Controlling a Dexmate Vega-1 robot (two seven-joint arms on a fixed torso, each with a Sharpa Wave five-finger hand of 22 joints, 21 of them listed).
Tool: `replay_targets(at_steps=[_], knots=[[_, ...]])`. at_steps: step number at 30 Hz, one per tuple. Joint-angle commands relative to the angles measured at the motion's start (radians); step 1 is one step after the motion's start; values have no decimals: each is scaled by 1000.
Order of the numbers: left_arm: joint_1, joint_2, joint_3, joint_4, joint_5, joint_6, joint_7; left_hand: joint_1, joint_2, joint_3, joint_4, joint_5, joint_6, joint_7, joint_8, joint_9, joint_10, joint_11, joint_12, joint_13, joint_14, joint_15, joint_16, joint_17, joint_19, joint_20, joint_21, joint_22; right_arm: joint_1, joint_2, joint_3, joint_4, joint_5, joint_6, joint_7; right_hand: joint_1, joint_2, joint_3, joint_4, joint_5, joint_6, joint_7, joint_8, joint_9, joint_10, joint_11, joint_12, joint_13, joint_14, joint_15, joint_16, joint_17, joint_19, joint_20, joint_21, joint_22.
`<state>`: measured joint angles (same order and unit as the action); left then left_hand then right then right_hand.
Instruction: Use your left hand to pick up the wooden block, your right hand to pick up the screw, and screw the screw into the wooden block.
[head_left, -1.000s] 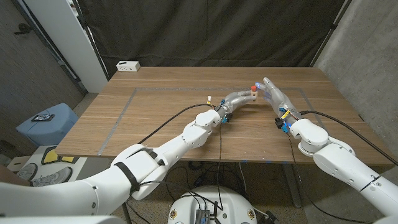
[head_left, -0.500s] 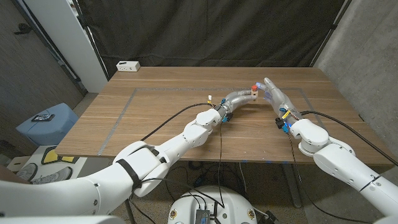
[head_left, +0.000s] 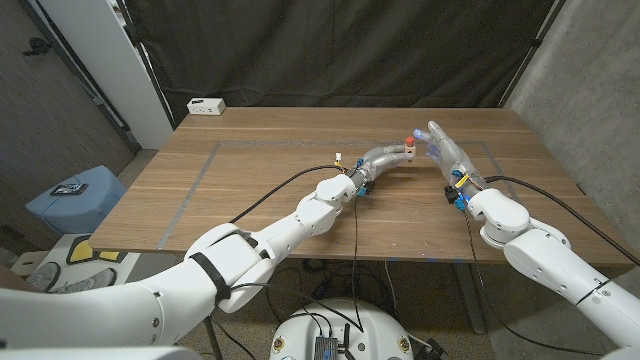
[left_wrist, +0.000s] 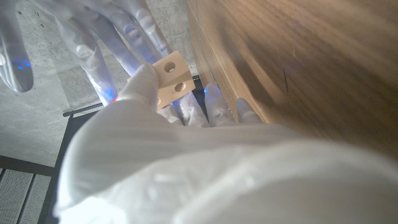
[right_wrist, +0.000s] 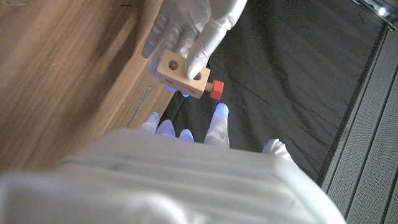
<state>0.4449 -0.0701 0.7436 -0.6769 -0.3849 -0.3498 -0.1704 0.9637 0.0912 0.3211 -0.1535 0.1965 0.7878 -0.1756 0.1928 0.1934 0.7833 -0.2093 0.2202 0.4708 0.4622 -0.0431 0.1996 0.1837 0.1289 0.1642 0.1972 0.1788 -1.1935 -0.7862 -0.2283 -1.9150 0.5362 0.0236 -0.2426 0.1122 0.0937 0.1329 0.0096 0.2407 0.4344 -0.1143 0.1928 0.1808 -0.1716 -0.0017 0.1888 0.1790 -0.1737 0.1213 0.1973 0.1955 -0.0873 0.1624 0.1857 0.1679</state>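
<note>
My left hand (head_left: 383, 157) holds a pale wooden block (right_wrist: 181, 74) above the middle of the table (head_left: 260, 200), pinched between its fingers (right_wrist: 200, 43). A red-headed screw (right_wrist: 216, 89) sticks out of the block's side and shows as a red dot (head_left: 408, 141) in the head view. My right hand (head_left: 447, 152) stands just right of the screw with its fingers (right_wrist: 220, 116) spread and nothing in them, a small gap short of the screw's head. In the left wrist view the block (left_wrist: 172, 78) shows two round holes, with my right hand (left_wrist: 93, 43) blurred beyond it.
A white box (head_left: 206, 105) sits at the table's back left corner. Grey tape lines (head_left: 200, 180) mark a rectangle on the wood. Black cables (head_left: 270, 192) trail from both wrists over the front edge. A blue stool (head_left: 75, 197) stands on the floor to the left.
My right hand's fingers have drawn slightly away from the screw's head. My left hand and the block have stayed put.
</note>
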Motion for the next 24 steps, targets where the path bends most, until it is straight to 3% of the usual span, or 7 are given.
replay_targets(at_steps=[1, 24], knots=[[-8, -10, -2, 23, 2, -8, -2, -8, 4, 4, 4, 4, 7, -1, 7, 3, 11, -7, 6, 4, -5, -44, 5, 2, 1, 7, 8, 5, 20, 7, -5, 27, -4, 3, 5, -2, 0, 6, 0, 6, 0, -9, -2, 0, -92, 9, 5, 2, -151, 4, 8, 2, 8, 2, 6, 3], [-31, -34, -6, 85, 4, -34, -9, -19, 3, 0, 8, 3, 7, -14, 7, 3, 14, -7, 6, 5, -2, -43, 7, 2, 1, 3, 8, 5, 49, -1, -28, 56, 7, -20, 32, -3, -2, 7, 0, 6, -2, -13, -2, 1, -92, 9, 4, 3, -154, 5, 6, 3, 4, 2, 4, 3]])
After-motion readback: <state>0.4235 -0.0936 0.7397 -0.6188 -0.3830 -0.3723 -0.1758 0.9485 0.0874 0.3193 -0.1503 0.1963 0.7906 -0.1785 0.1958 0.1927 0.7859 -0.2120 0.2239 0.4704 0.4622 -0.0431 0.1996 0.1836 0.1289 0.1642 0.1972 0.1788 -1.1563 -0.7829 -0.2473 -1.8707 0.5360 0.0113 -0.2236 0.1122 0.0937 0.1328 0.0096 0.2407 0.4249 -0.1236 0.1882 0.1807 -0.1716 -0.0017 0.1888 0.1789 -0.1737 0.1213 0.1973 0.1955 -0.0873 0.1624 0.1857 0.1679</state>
